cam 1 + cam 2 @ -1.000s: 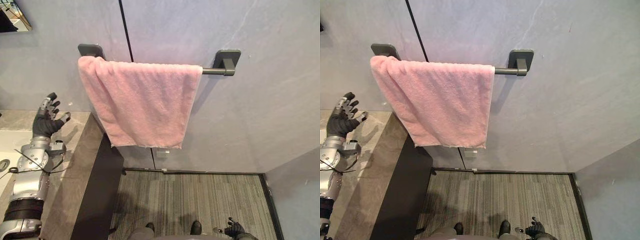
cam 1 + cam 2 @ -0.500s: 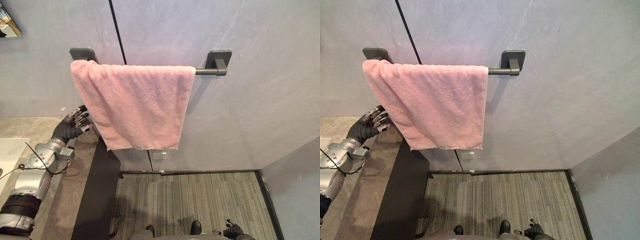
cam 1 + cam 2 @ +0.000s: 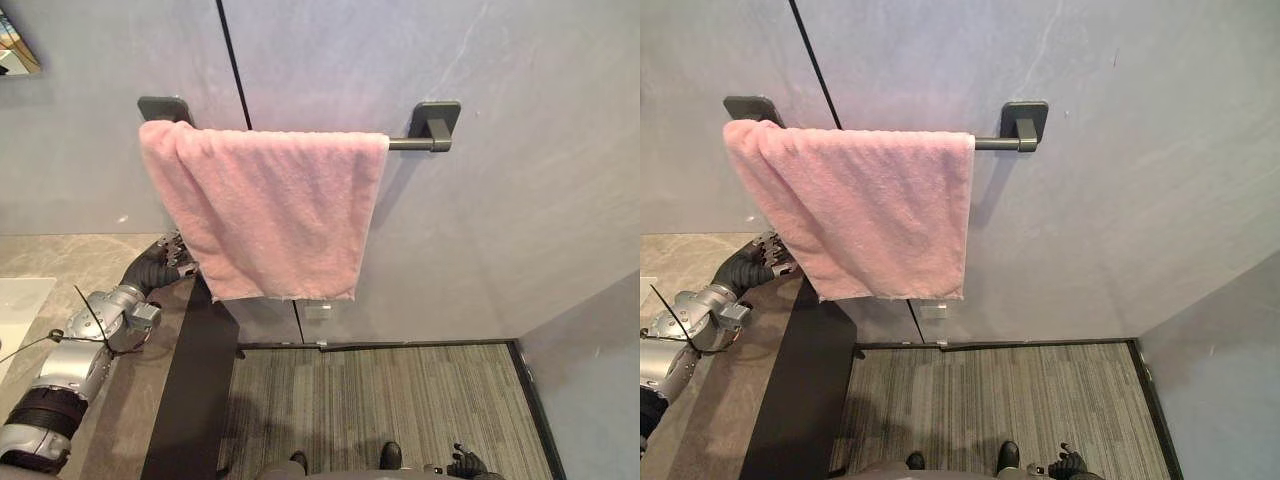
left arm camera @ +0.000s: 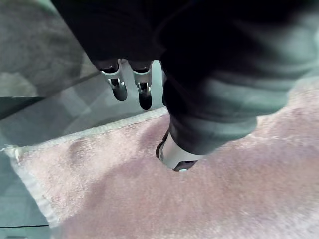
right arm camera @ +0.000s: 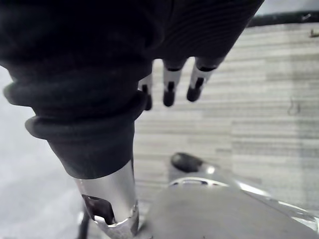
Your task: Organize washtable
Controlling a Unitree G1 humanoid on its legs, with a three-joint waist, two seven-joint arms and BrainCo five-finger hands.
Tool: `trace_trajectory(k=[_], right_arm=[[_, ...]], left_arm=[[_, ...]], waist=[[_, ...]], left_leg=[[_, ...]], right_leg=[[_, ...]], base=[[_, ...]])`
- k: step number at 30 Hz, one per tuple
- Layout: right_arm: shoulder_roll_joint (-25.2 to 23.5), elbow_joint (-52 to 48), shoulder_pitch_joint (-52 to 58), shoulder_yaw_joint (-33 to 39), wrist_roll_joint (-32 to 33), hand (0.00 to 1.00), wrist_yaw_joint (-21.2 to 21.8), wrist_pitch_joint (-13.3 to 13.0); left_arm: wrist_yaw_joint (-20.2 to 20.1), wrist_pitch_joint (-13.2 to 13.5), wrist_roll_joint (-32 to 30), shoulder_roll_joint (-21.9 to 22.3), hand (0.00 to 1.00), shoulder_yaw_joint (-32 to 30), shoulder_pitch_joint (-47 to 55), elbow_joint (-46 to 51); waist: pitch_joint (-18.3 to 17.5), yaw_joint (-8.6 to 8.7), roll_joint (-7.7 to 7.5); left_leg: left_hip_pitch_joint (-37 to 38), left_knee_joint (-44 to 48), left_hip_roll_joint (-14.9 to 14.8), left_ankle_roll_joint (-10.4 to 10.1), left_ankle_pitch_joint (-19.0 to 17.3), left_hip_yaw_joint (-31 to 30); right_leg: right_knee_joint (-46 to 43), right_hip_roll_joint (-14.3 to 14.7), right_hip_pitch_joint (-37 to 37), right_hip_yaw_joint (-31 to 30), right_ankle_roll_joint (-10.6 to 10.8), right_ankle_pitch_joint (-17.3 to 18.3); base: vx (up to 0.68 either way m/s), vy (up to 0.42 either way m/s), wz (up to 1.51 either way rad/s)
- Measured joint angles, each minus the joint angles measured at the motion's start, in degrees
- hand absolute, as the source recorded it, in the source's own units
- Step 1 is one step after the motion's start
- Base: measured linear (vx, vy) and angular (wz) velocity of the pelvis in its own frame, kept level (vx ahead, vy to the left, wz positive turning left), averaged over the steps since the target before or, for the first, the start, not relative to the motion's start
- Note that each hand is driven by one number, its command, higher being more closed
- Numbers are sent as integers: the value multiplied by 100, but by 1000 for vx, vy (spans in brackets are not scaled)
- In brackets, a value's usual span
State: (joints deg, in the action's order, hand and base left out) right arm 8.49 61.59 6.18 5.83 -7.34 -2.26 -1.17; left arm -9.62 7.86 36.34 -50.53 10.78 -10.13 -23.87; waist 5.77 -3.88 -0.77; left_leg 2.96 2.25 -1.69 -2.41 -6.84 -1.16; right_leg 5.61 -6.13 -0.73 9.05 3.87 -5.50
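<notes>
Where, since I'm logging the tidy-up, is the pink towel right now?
The pink towel hangs over the dark wall bar, centre-left in the eye views, with the left hand at its lower left edge.

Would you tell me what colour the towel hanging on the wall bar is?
The towel is plain pink, with no pattern; the left eye view shows it best.

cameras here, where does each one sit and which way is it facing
Left eye view: on the head, looking down at the pink towel on its wall bar; left hand by the towel's lower corner, right hand low over the floor.
Right eye view: same scene, from slightly to the right.
Left wrist view: along the hand; fingers past the towel's edge.
Right wrist view: down at the floor past straight fingers.
</notes>
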Motion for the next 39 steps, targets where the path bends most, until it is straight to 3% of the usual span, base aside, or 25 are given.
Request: trace_trajectory(k=[2,8,13,14,22,27,29,35,39], right_arm=[[-1,0,-9,5,4,0,-2,1],[-2,-2,-50,50,5,0,-16,4],[-15,-5,-125,142,21,0,-26,8],[-22,-3,-118,165,68,0,-28,16],[-94,-404,-14,281,541,0,-25,49],[-91,-2440,155,248,1082,0,-21,28],[39,-3823,152,146,1250,0,13,-61],[634,-5264,-328,-282,1822,0,343,-240],[882,-5789,-504,-780,2347,0,678,-252]], left_arm=[[116,-30,-72,337,0,-8,-83,-232],[376,-69,-111,679,0,-223,-271,-629],[637,-72,-109,1108,0,-496,-272,-753],[682,-73,-108,1163,100,-504,-272,-753],[867,-91,-103,1669,100,-1003,-241,-651],[862,-83,-102,1840,100,-1161,-72,23],[855,-69,-104,1866,100,-1181,120,413],[879,-18,-85,2144,100,-1568,458,974],[851,38,38,2676,100,-1621,863,1766]], waist=[[-7,12,-22],[19,136,-184],[64,138,-279],[72,140,-295],[85,148,-319],[83,177,-322],[74,153,-335],[36,119,-396],[34,27,-399]], left_leg=[[-89,0,7,0,0,50],[-224,1,4,7,-9,248],[-308,68,23,75,-60,468],[-299,79,25,78,-73,505],[-218,79,-22,81,-100,594],[-188,80,-35,80,-100,615],[-160,95,-60,45,-124,628],[-173,269,-163,-12,-237,622],[-172,282,-198,-22,-243,612]], right_leg=[[1,-1,128,-86,-8,-33],[0,5,346,-207,-18,-84],[0,5,525,-384,-120,-171],[1,5,530,-439,-118,-173],[-1,13,496,-488,-117,-177],[-2,19,476,-509,-116,-178],[-3,21,451,-580,-110,-181],[-4,111,378,-595,-109,-182],[-4,135,358,-584,-109,-182]], base=[[-7,7,-18],[-5,1,-13],[-42,3,-24],[-51,8,-25],[-16,-3,-6],[-18,-11,-2],[-26,-10,-5],[-5,-7,-1],[-1,-7,1]])
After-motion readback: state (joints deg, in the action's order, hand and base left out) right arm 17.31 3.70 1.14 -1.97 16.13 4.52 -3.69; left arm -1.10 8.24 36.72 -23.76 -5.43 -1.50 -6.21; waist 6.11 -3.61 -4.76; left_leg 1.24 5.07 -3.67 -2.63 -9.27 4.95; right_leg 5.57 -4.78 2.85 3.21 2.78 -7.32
